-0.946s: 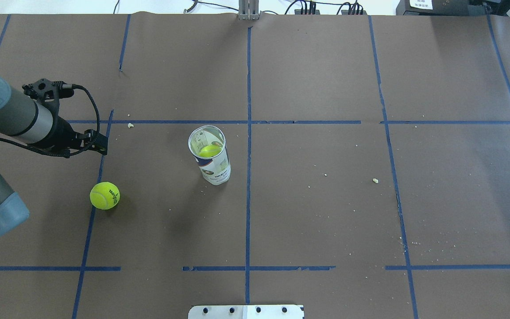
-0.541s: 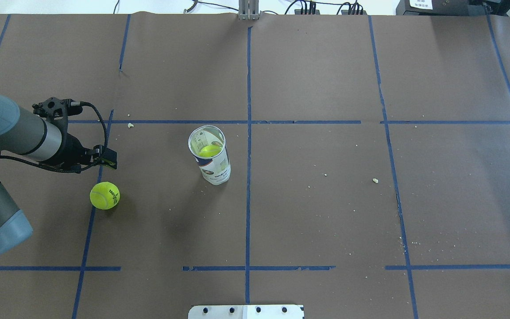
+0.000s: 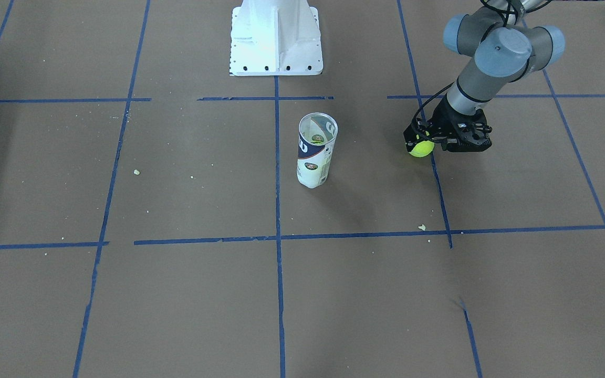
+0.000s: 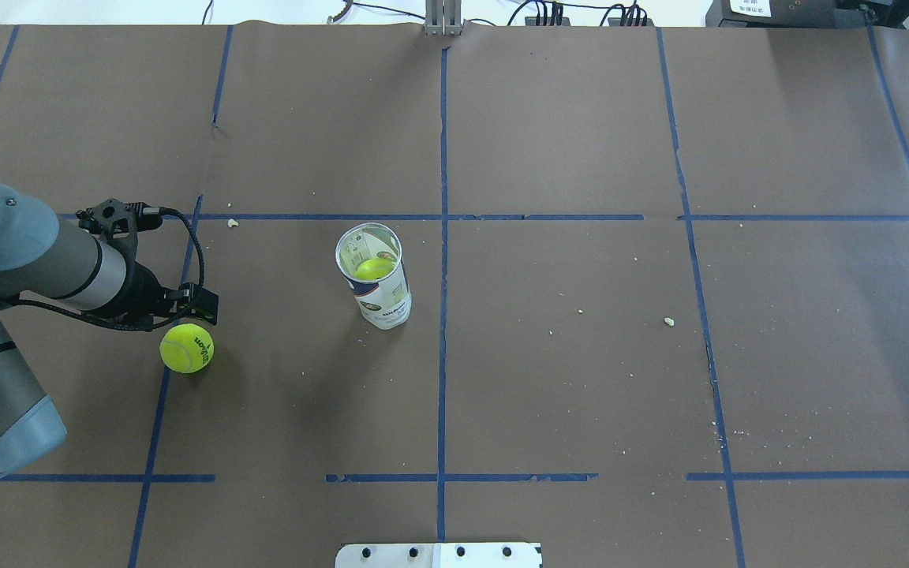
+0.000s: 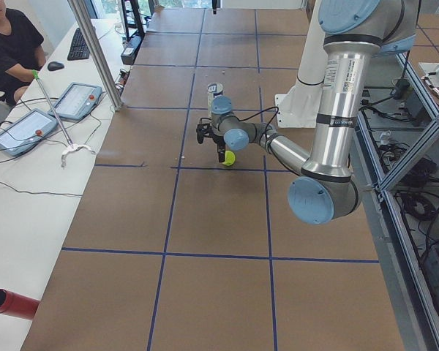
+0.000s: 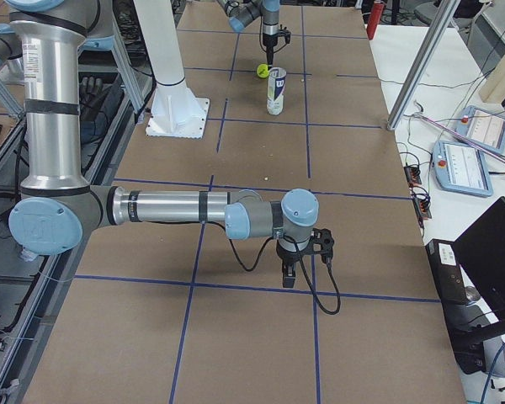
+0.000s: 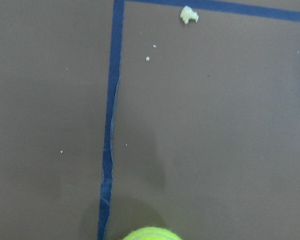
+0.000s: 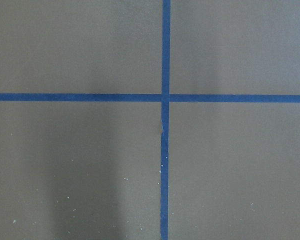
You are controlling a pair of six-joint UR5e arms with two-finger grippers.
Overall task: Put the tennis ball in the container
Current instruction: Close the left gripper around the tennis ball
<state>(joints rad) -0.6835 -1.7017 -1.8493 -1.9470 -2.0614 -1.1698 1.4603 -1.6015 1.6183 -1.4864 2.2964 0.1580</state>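
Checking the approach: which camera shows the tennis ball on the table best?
The overhead exterior view: the tennis ball is whole, unblocked, its logo visible. In the front-facing view the left gripper partly covers it; the side views show it small; the left wrist view catches only an edge.

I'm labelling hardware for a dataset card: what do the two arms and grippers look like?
The left arm and right arm are silver-grey tubes with rounded joints capped pale blue. The left gripper and right gripper are black, each with a black cable looping beside the wrist.
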